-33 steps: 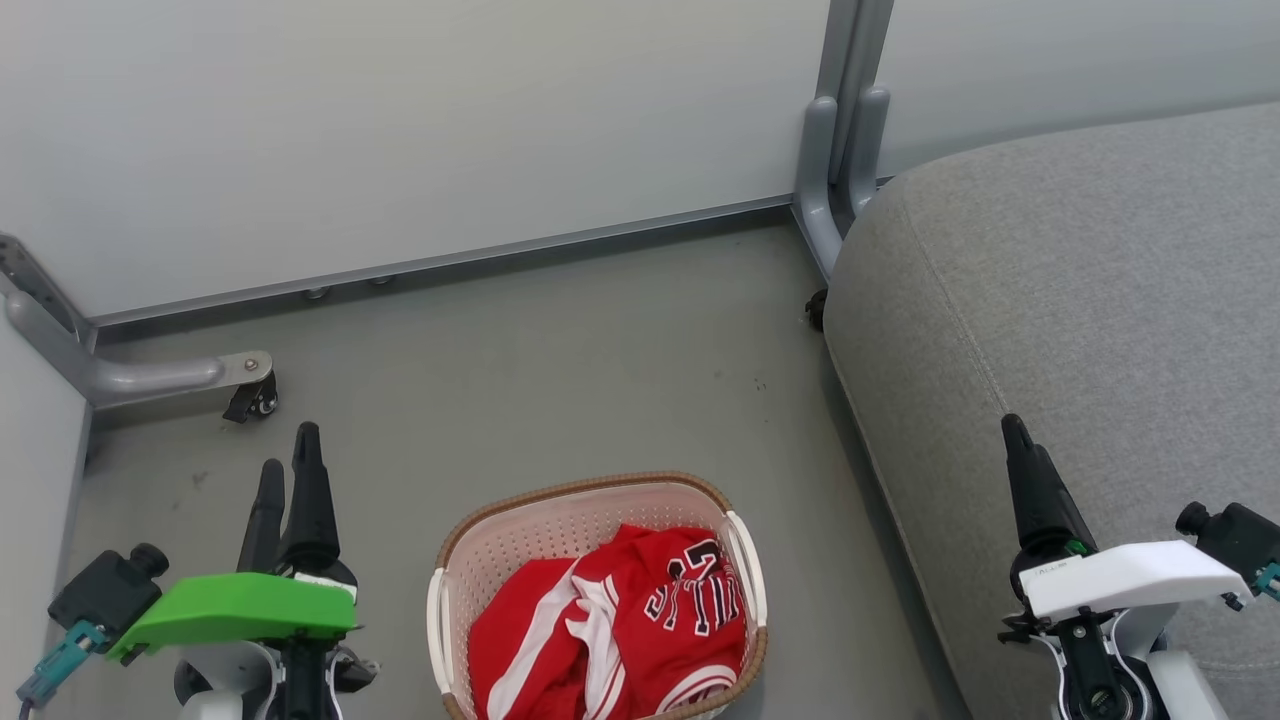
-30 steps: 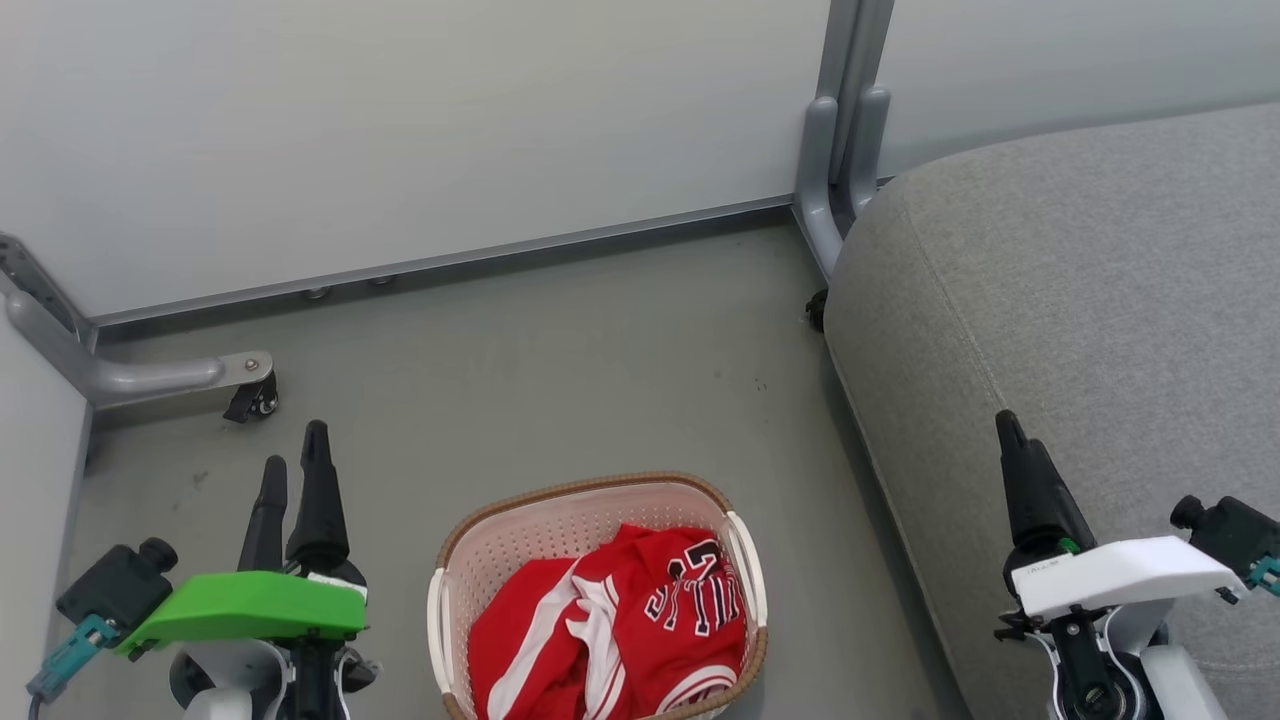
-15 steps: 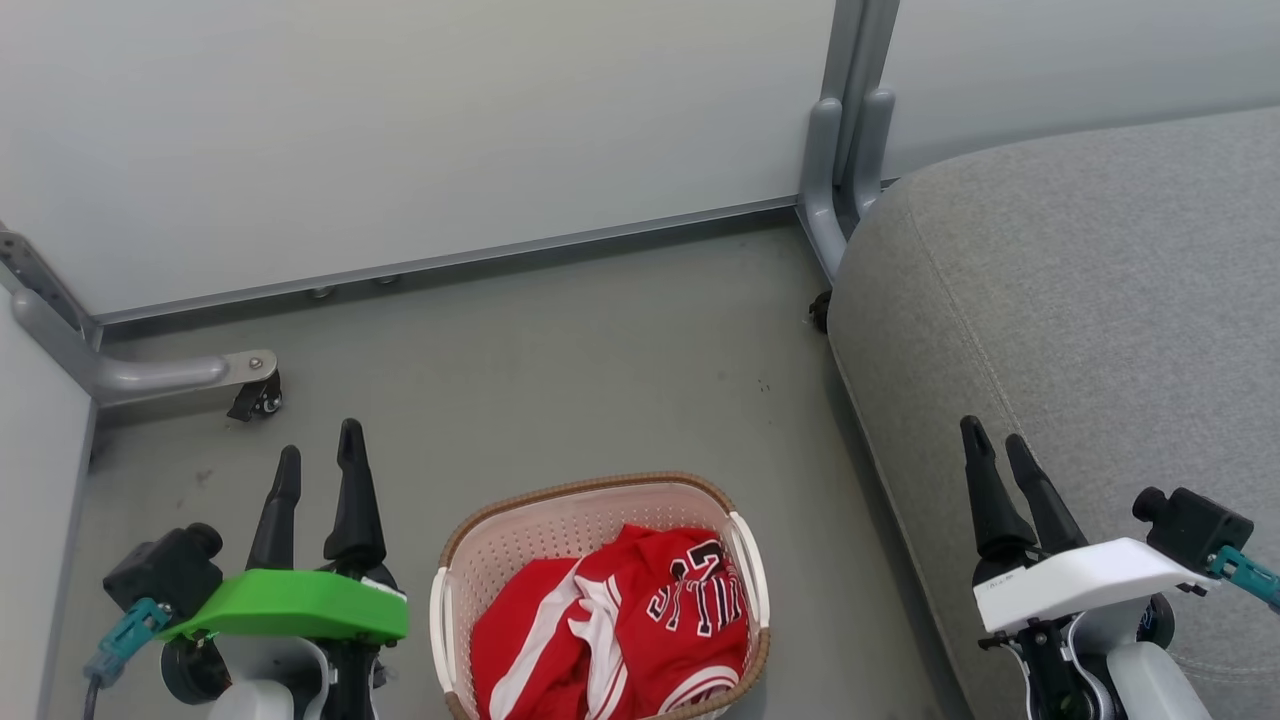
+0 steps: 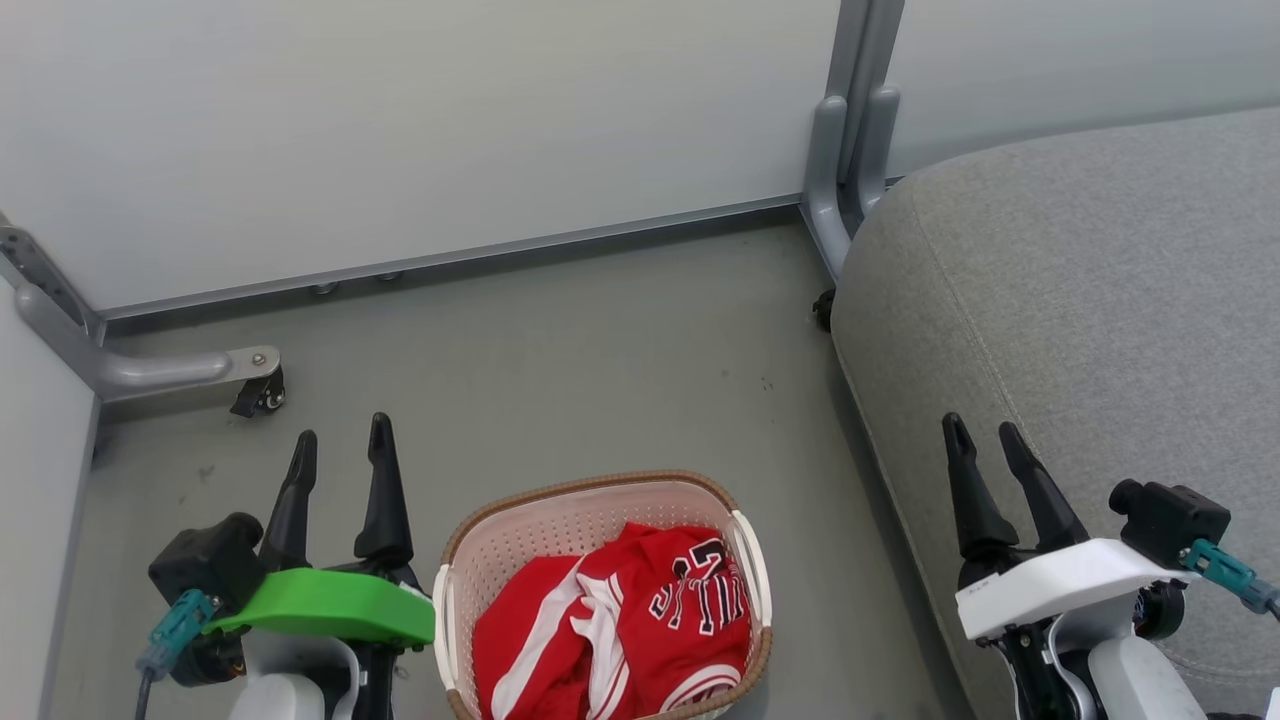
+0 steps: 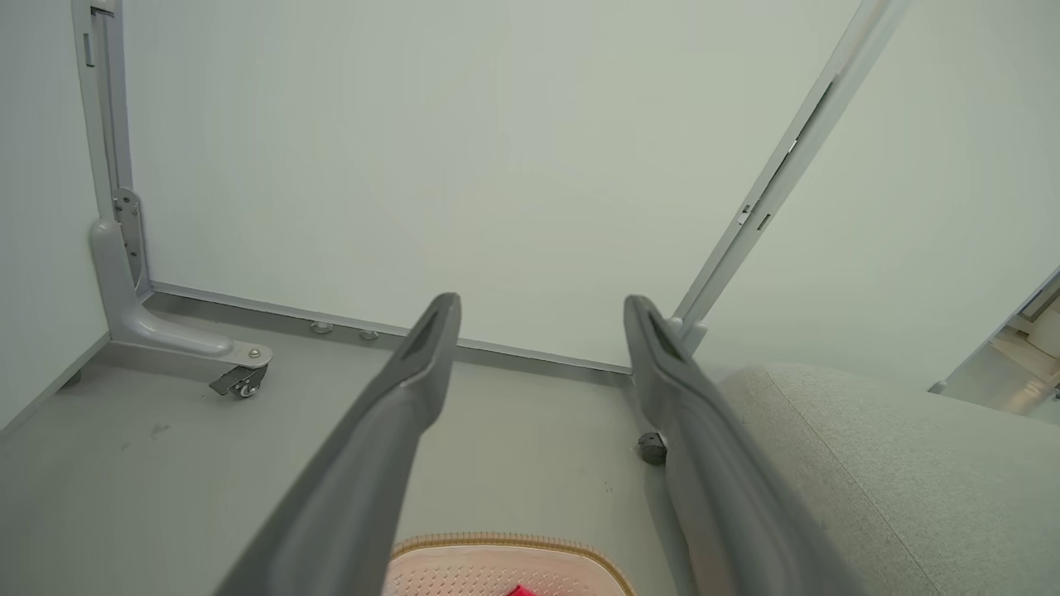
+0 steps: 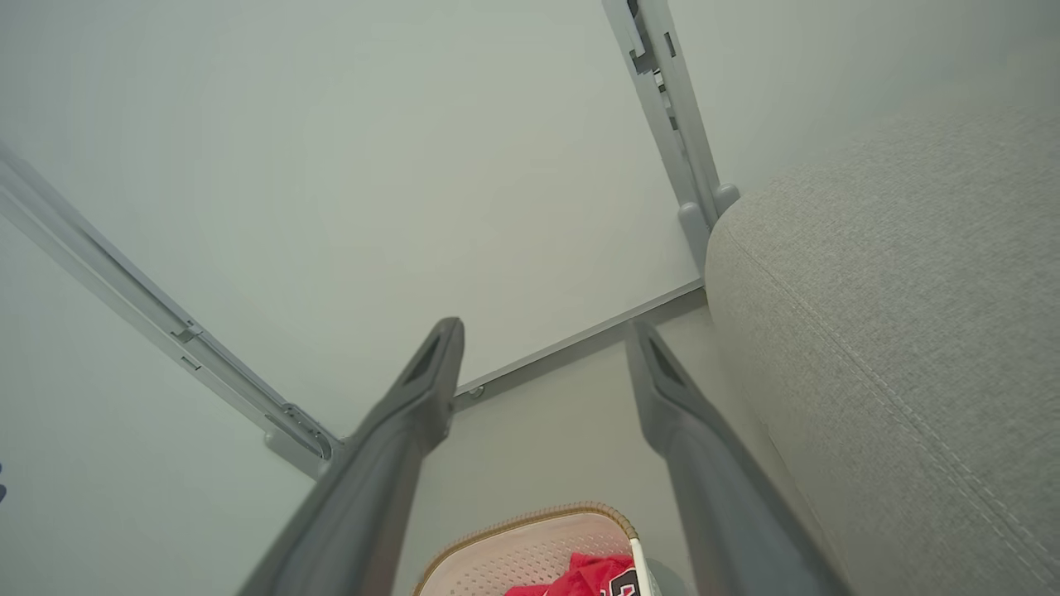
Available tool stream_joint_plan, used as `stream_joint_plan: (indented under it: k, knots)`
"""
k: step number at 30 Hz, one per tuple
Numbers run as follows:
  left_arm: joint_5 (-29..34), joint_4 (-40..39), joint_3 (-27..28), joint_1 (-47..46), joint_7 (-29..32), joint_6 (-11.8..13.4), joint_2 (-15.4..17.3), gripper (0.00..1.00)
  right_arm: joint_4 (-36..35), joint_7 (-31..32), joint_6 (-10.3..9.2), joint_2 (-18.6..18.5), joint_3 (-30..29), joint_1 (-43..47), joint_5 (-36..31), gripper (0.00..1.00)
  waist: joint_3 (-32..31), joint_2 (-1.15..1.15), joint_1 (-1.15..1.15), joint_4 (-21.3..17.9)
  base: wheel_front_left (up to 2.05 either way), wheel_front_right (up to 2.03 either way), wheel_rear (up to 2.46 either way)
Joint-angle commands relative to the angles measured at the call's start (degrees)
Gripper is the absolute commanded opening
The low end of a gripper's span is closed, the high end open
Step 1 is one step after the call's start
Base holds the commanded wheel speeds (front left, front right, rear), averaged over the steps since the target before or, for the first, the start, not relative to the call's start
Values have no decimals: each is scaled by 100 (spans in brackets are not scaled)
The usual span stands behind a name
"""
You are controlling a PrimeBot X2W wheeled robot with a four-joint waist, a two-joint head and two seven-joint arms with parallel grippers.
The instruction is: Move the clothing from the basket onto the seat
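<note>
Red clothing (image 4: 620, 620) lies in the basket (image 4: 590, 487) on the floor (image 4: 600, 340), between our spread, empty hands. Our left hand (image 4: 340, 435) is nearer, with the basket just to its right; our right hand (image 4: 975, 428) hangs by the seat (image 4: 1100, 280).

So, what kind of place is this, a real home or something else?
Probably a staged test room rather than a home: pale partition panels standing on grey metal feet with castors, a plain grey floor, and one grey sofa seat beside a laundry basket of red clothing.
</note>
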Motion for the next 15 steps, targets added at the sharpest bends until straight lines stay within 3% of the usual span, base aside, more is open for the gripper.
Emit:
stream_joint_plan:
  k: [1, 15]
  knots:
    - [190, -63, -18, -140, -58, 24, 46, 100, -55, -59, 3, -38, 7, -105, -166, 100, -1, 0, 0, 4, 0, 0, 0]
    - [956, -35, -148, -112, -237, 93, 53, 100, -31, -239, 3, -45, 6, -101, -997, 100, -2, 0, 0, 56, 0, 0, 0]
